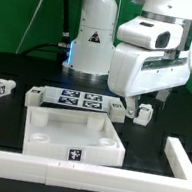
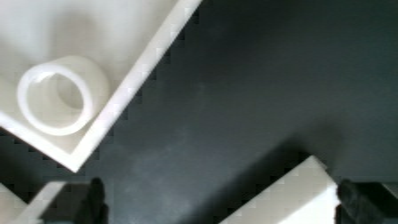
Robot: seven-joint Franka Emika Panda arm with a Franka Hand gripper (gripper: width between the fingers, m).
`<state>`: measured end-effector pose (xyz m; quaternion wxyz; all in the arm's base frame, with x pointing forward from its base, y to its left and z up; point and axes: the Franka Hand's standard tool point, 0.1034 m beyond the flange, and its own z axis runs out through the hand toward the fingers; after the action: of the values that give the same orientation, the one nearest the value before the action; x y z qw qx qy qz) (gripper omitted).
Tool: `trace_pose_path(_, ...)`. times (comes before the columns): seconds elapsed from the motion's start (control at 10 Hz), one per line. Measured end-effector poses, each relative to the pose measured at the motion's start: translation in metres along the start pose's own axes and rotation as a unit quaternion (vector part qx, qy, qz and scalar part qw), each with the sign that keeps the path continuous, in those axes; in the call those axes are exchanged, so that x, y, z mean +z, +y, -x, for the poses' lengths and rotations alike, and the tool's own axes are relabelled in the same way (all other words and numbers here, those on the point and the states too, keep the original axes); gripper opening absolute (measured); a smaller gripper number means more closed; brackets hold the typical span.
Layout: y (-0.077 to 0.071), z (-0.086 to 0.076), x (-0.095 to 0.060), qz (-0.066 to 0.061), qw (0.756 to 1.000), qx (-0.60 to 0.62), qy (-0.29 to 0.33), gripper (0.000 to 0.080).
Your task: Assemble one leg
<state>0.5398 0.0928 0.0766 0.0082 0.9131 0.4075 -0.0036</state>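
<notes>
Hovering near bench edge at exterior view's right, gripper [image 2: 217, 200] spread wide, empty; leg [image 1: 143, 112] just beside; centre fingers astride leg before closing.

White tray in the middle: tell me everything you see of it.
The tray is white, square, plastic-looking, with a raised rim and round corner sockets. One black-and-white tag sits on its near wall. It lies flat, open side up, on the black table, just before the marker board. Nothing lies in it or grips it.
</notes>
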Motion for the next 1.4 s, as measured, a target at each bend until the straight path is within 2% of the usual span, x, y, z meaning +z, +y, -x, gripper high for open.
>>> trace_pose_path(0.8, 0.000, 0.000, 0.000, 0.000, 1.000, 0.001, 0.000, 0.0650)
trace_pose_path(0.9, -0.002, -0.001, -0.002, -0.001, 1.000, 0.001, -0.002, 0.0650)
trace_pose_path(1.0, -0.008, -0.005, -0.014, -0.005, 1.000, -0.003, -0.009, 0.0650)
trace_pose_path(1.1, -0.010, -0.002, -0.020, 0.000, 0.999, -0.036, -0.004, 0.0650)
trace_pose_path(1.2, -0.011, 0.012, -0.017, -0.003, 0.996, -0.084, -0.008, 0.0650)
trace_pose_path(1.4, -0.004, 0.034, -0.013, -0.012, 0.984, -0.177, -0.015, 0.0650)
